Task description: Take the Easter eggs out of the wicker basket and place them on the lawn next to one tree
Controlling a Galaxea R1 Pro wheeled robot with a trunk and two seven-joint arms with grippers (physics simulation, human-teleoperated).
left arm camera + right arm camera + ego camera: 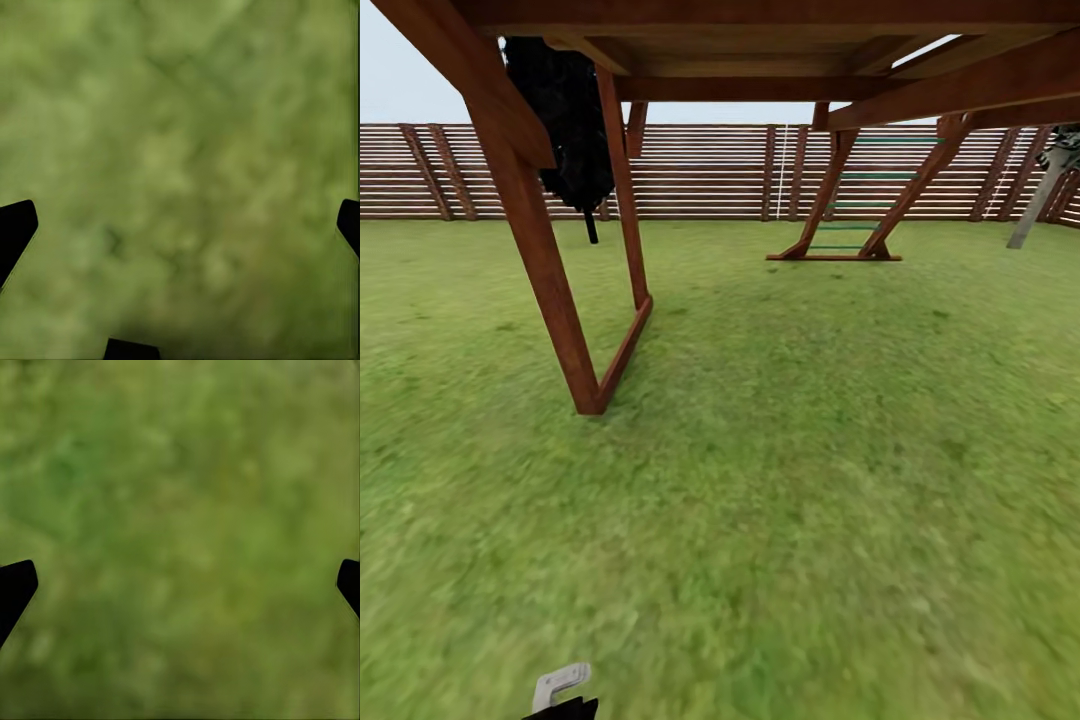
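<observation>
A: What's in the head view?

B: Mostly lawn [790, 480], mottled green, running from the bottom edge back to the fence [710, 170], brown horizontal slats across the whole width. Pale sky above it at the top left.

A: Structures?

B: A reddish-brown wooden play frame [760, 60]. Its deck and beams span the top of the view. 1 slanted leg pair with a ground rail [595, 330] stands on the grass at left-centre. Farther back, right of centre, an A-shaped ladder [850, 200] with green rungs stands near the fence.

A: Trees?

B: A dark blackish canopy [565, 110] with a short dark stem below it, seen behind the left leg. It sits back toward the fence. At the far right edge, a tilted pale grey trunk [1035, 205] with a bit of dark foliage above it.

A: Arms?

B: A small grey bracket on a black part [562, 692] at the bottom edge, left of centre. Can't tell which part of the robot it is.

A: Grippers?

B: Left gripper [180, 221]: 2 black fingertips [16, 229] at opposite edges of the left wrist view, spread wide, nothing between them, blurred grass beneath. Right gripper [180, 581]: same, tips [16, 589] wide apart over grass, holding nothing.
</observation>
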